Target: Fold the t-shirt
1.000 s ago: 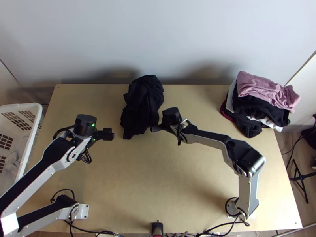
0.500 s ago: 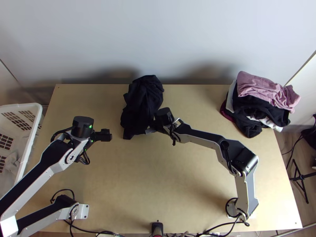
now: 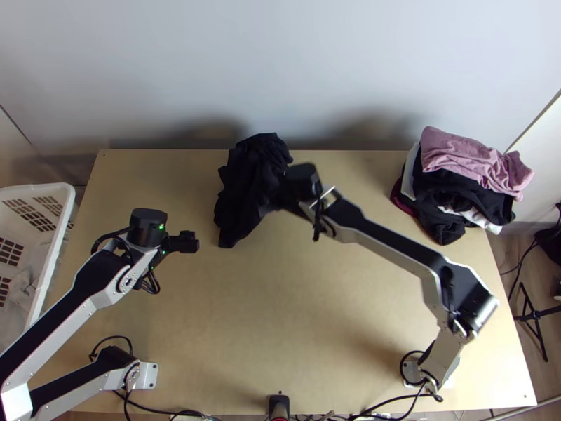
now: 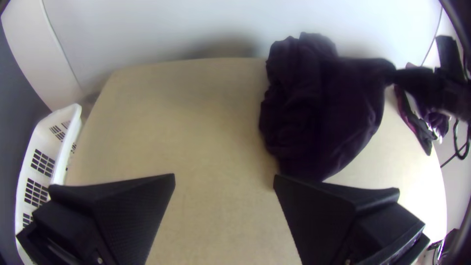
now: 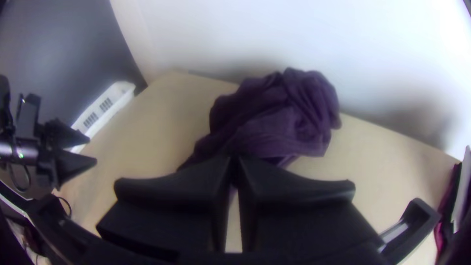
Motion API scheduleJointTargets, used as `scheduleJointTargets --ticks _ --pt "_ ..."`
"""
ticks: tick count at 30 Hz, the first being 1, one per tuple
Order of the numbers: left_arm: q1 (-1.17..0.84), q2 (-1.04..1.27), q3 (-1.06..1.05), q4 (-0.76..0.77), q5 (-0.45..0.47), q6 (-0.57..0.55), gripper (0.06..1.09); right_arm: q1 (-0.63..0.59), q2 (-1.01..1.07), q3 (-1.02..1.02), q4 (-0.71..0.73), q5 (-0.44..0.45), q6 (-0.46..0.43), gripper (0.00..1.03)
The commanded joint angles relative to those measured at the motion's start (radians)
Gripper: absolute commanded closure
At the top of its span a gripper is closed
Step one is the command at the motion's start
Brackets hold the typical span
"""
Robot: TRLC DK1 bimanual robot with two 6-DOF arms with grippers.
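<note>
My left gripper [image 3: 186, 242] stays over the table's left part, away from the cloth; in its wrist view the left gripper [image 4: 224, 181] is open with nothing between its fingers. A dark t-shirt [image 3: 242, 189] lies bunched near the table's back edge. My right gripper [image 3: 275, 201] is at the cloth's right side. In the left wrist view, a part of the t-shirt [image 4: 324, 108] is drawn up to the right gripper's tips. Seen from its own wrist, the right gripper [image 5: 234, 164] is shut on the t-shirt [image 5: 284, 118].
A pile of clothes [image 3: 456, 182], pink on top, sits at the wooden table's [image 3: 280, 337] back right corner. To the left of the table stands a white basket [image 3: 59, 238]. A black device [image 3: 278, 405] is at the near edge.
My right gripper moved left to the cloth, shut on it, then went up and back, lifting a part of it. The left arm has shifted only slightly.
</note>
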Motion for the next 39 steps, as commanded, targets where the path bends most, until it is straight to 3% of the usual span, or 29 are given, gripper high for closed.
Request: scheduleJointTargets --ticks 1,9,22,27,32,39 --pt "-0.018 0.007 -0.018 0.038 0.006 0.01 0.11 -0.007 -0.104 0.227 -0.167 0.038 -0.029 1.0" --pt "-0.03 0.01 -0.044 0.069 0.011 0.012 0.11 -0.013 -0.159 0.33 -0.301 0.048 -0.06 1.0" --pt "-0.035 0.029 -0.102 0.163 0.048 0.035 0.11 -0.04 -0.224 0.376 -0.381 0.057 -0.109 1.0" --pt "-0.029 0.01 -0.133 0.167 0.048 0.053 0.11 -0.11 -0.222 0.41 -0.384 0.048 -0.127 1.0" --pt "-0.001 -0.007 -0.137 0.167 0.048 0.091 0.11 -0.233 -0.216 0.27 -0.359 0.022 -0.163 1.0" --pt "0.046 -0.05 -0.171 0.159 0.052 0.148 0.11 -0.397 -0.217 -0.015 -0.161 -0.039 -0.198 1.0"
